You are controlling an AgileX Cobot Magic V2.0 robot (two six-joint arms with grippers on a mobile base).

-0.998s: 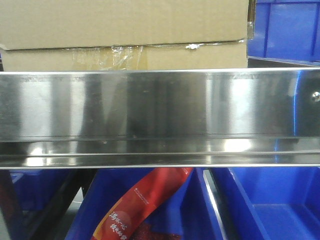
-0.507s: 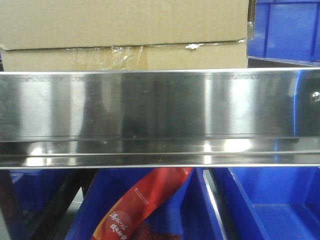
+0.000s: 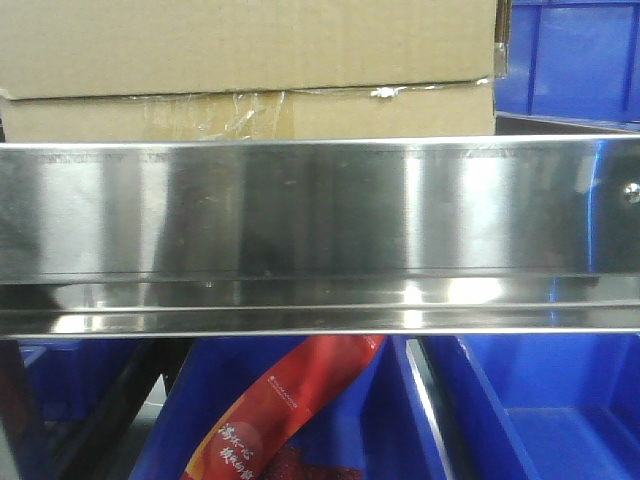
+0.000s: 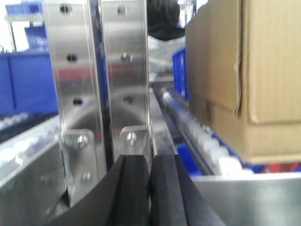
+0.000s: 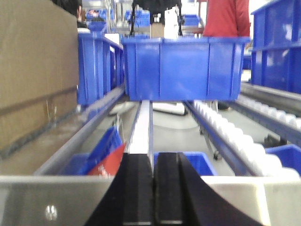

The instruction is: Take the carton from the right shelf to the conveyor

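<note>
While the front view shows the large brown cardboard carton (image 3: 240,60) lengthwise on the shiny stainless steel right shelf (image 3: 300,210), the left wrist view has it right of the clenched, empty left hand (image 4: 150,188), the right wrist view left of the clenched, empty right hand (image 5: 154,188).

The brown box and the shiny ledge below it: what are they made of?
The carton looks like plain matte cardboard, probably corrugated, with crinkled clear tape along its seam. The shelf seems to be polished stainless steel: it is mirror-like, with streaky reflections.
</note>
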